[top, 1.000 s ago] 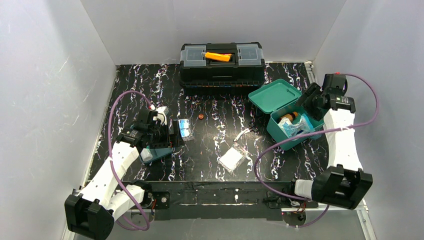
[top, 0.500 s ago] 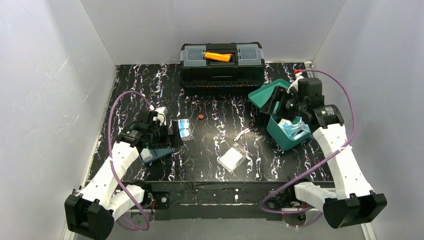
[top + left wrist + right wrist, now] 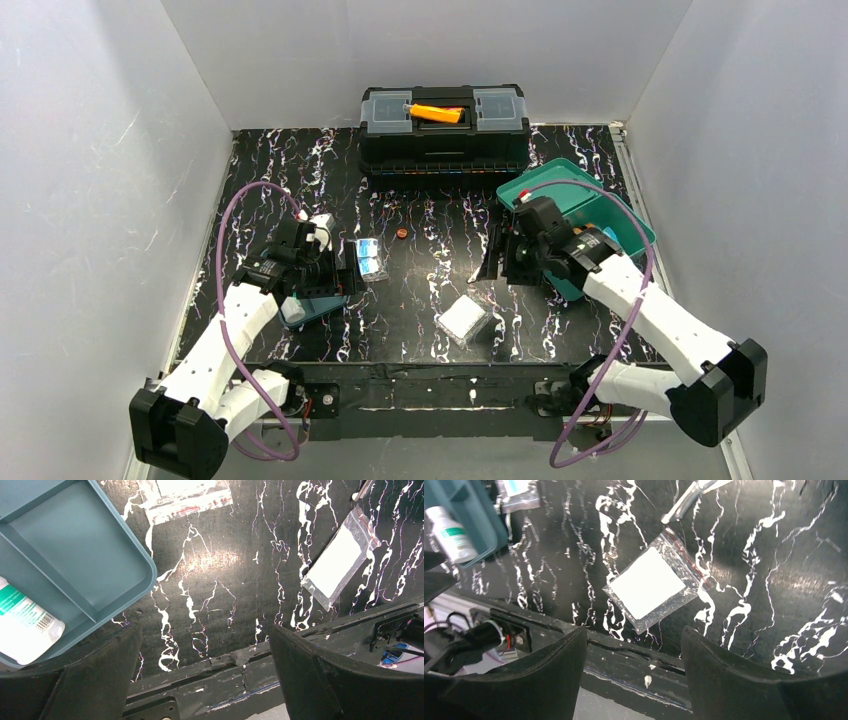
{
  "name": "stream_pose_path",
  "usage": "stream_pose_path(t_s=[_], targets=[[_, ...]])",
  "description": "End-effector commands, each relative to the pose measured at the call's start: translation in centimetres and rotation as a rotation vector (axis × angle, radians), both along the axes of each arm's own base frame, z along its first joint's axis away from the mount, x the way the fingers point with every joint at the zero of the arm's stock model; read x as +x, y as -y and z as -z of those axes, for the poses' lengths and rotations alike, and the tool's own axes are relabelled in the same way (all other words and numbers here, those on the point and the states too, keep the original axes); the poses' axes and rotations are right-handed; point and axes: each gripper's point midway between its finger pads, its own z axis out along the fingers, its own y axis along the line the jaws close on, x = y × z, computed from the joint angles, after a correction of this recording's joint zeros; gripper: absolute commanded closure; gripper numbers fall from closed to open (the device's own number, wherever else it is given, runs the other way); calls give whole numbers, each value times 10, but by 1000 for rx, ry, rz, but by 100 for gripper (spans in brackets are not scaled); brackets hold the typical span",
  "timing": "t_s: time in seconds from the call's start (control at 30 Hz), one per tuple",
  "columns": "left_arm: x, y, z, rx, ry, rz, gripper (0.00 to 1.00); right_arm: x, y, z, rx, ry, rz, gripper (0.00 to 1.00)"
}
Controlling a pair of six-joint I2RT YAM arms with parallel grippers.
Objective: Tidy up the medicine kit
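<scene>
1. Teal divided tray [image 3: 322, 305] sits at 8 o'clock, apart from its box. One white bottle [image 3: 25, 625] with a green label lies in a near compartment. The left wrist view cuts off the tray's far side.
2. Left gripper [image 3: 318, 265] hangs over the tray, jaws spread wide, gripping nothing.
3. Clear zip bag [image 3: 465, 318] with a white pad lies flat at 6 o'clock.
4. Right gripper [image 3: 631, 672] is above the bag, jaws apart, holding nothing.
5. Silver tool [image 3: 689, 502] is beside the bag, half cut off, can't identify it.
6. Medicine kit [image 3: 610, 215] is at 3 o'clock, lid up. The right arm crosses the box, so its contents are hidden.
7. Black toolbox [image 3: 444, 140] is at 12 o'clock, shut. Its top bins are too small to read.
</scene>
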Motion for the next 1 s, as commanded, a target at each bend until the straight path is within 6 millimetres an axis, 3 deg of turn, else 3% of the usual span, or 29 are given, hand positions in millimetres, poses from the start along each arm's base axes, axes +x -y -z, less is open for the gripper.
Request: stream_pose_path(t_s=[0.0, 0.2, 0.47, 0.97], targets=[[-2, -1, -2, 12, -9, -3, 2, -6, 4, 32, -74, -66, 122, 24], [-2, -1, 2, 13, -27, -1, 2, -21, -4, 75, -101, -167, 171, 20], [-2, -2, 1, 15, -23, -5, 2, -23, -14, 112, -170, -226, 191, 18], [-3, 0, 2, 12, -38, -1, 2, -12, -28, 150, -301, -279, 197, 18]])
